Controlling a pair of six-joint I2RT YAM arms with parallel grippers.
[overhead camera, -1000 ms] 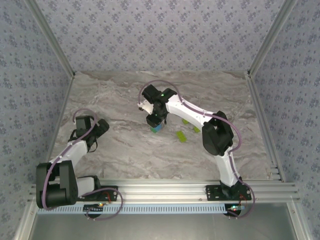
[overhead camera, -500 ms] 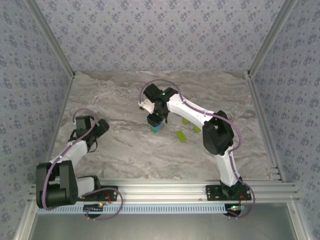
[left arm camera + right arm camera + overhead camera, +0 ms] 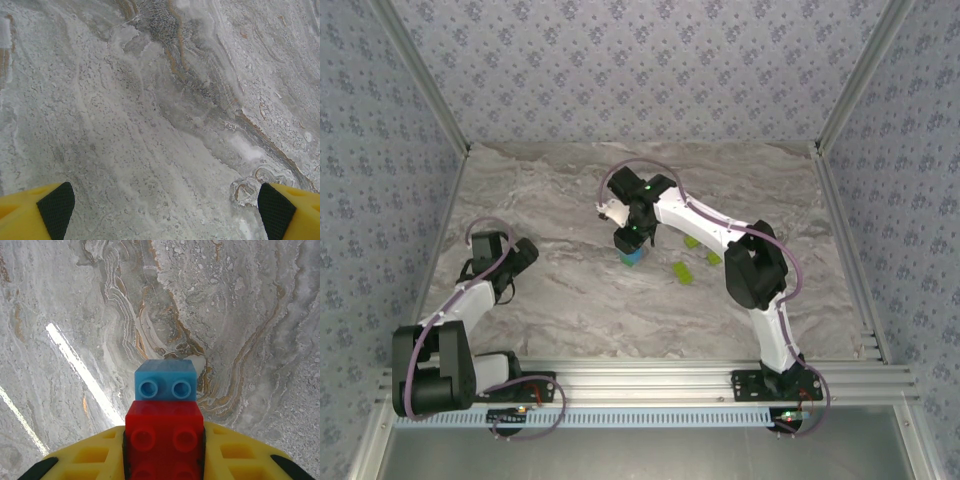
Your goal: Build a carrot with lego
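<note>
My right gripper (image 3: 164, 450) is shut on a red brick (image 3: 164, 432), with its yellow fingers (image 3: 235, 455) on either side of it. A light blue brick (image 3: 165, 380) is joined to the red brick's far end; together they form part of the carrot, held just above the marble table. From above, the right gripper (image 3: 632, 242) hangs over mid-table with the blue brick (image 3: 634, 257) below it. Loose yellow-green lego (image 3: 682, 272) lies to its right. My left gripper (image 3: 167, 210) is open over bare marble and holds nothing; from above, the left gripper (image 3: 512, 270) sits at the table's left.
Two more small yellow-green bricks (image 3: 713, 258) (image 3: 691, 242) lie under the right forearm. Patterned walls and an aluminium frame (image 3: 840, 215) enclose the marble table (image 3: 570, 310). A metal rail (image 3: 650, 378) carries the arm bases at the near edge.
</note>
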